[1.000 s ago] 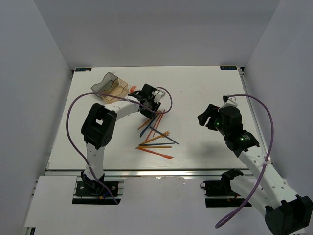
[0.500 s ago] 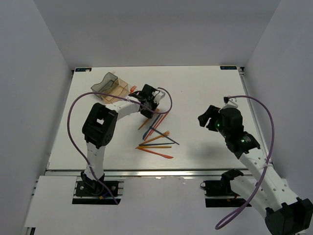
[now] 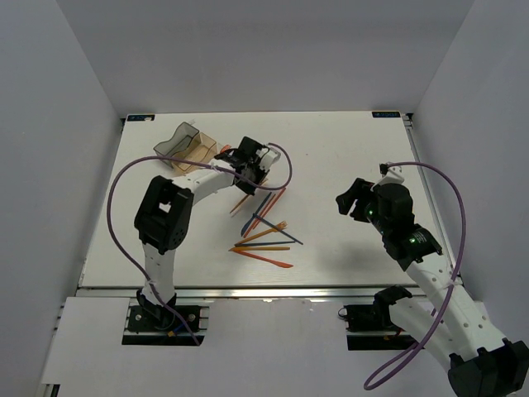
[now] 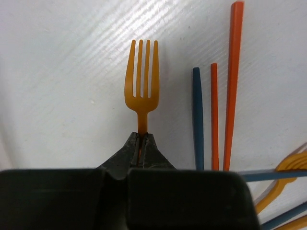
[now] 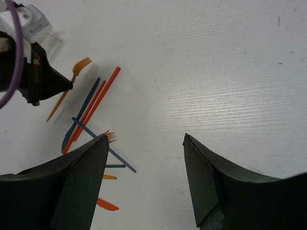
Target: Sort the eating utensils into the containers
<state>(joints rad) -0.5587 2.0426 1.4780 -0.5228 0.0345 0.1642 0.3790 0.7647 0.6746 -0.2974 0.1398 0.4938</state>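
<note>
A white table (image 3: 347,141) sits boxed in by plain grey walls (image 3: 264,50). The three joined containers (image 3: 188,146) stand at its far left corner. The sort looks barely begun: the loose utensils (image 3: 264,231), orange and dark blue, lie crossed in a heap mid-table, and whether any bin holds anything I cannot tell. The left gripper (image 4: 142,143) is pinched tight on the handle of an orange fork (image 4: 142,79), tines pointing away from it, at the far end of the heap, near the bins. The right gripper (image 5: 144,158) hangs spread wide over bare table, well apart from everything. A second ago the left jaws stood partly apart; they have since closed, and the gripper has edged toward the bins.
</note>
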